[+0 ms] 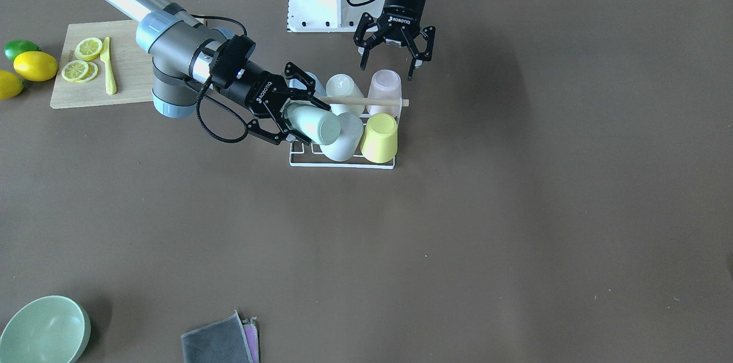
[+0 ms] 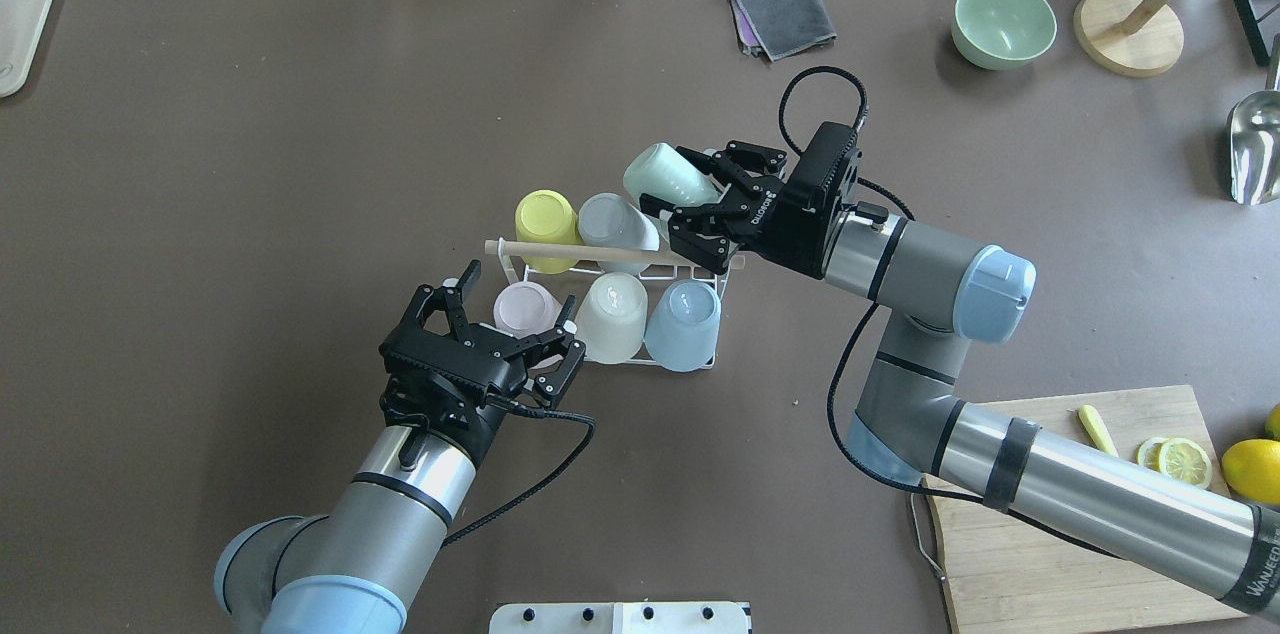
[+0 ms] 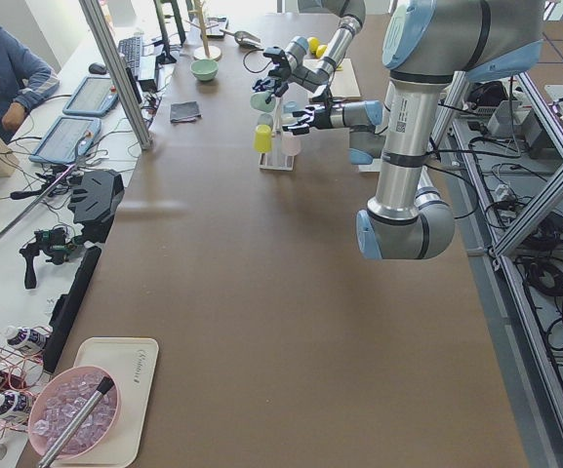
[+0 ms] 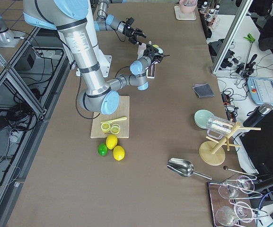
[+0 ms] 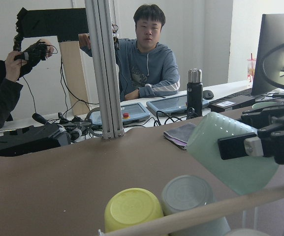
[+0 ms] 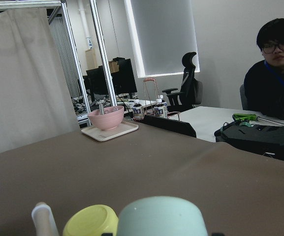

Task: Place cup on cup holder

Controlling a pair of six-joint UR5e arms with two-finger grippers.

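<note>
The cup holder (image 1: 342,165) is a white wire rack with a wooden rod (image 2: 580,254) across its top, at mid table. It carries a yellow cup (image 2: 545,217), a grey cup (image 2: 610,222), a pink cup (image 2: 525,306), a cream cup (image 2: 612,316) and a blue cup (image 2: 683,324). My right gripper (image 2: 685,184) is shut on a pale green cup (image 2: 665,176), tilted over the rack's far corner beside the grey cup. It also shows in the left wrist view (image 5: 230,162). My left gripper (image 2: 520,299) is open and empty, just above the pink cup.
A cutting board (image 2: 1080,514) with lemon slices (image 2: 1175,456) and a yellow knife lies at my right, with lemons (image 2: 1250,469) beside it. A green bowl (image 2: 1003,22), a grey cloth (image 2: 783,12), a wooden stand (image 2: 1128,42) and a metal scoop (image 2: 1255,149) are at the far right.
</note>
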